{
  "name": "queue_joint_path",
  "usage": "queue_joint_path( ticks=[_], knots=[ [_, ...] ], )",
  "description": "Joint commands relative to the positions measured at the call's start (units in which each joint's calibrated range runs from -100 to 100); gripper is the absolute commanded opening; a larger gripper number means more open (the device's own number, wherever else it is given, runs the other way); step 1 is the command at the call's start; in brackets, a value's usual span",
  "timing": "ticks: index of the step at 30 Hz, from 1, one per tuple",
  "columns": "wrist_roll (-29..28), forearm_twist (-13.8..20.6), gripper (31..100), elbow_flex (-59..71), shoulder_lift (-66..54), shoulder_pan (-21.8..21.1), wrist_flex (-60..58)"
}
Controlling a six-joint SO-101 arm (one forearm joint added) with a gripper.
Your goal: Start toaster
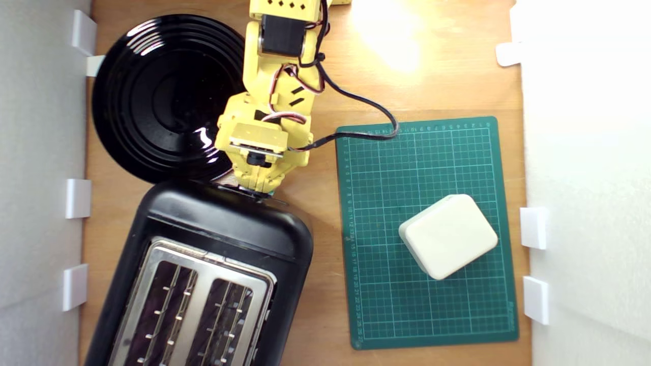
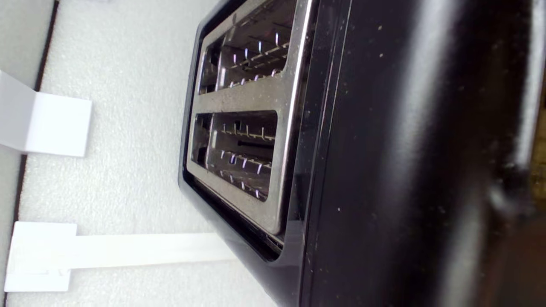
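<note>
Toaster [image 1: 213, 264] sits at the counter [image 1: 325, 91] near edge, exterior view's left, body cut off by the frame. Gripper [image 1: 257, 190] tip meets the toaster's far end; fingers hidden under the wrist, spacing cannot be told. Wrist view: both slots [image 2: 243, 128] visible, lever not made out.

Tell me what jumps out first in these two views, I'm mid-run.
The black two-slot toaster fills the lower part of the exterior view's left, both slots empty. The yellow arm reaches down to its far end, gripper at the toaster's edge. A glossy black plate lies behind it; a cream box sits on the green cutting mat.
</note>
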Motion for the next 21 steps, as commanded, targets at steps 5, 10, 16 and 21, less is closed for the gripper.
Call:
queue_joint_path(
  ticks=[5,10,16,21],
  knots=[
    [-0.12,-1.62,31.5,-2.34,2.8,-1.58,4.92],
    [-0.12,-1.62,31.5,-5.15,2.8,-1.58,5.01],
    [0.19,-1.62,31.5,-10.97,2.63,-1.58,9.04],
    [0.14,-1.62,31.5,-17.51,2.72,-1.58,12.21]
  ],
)
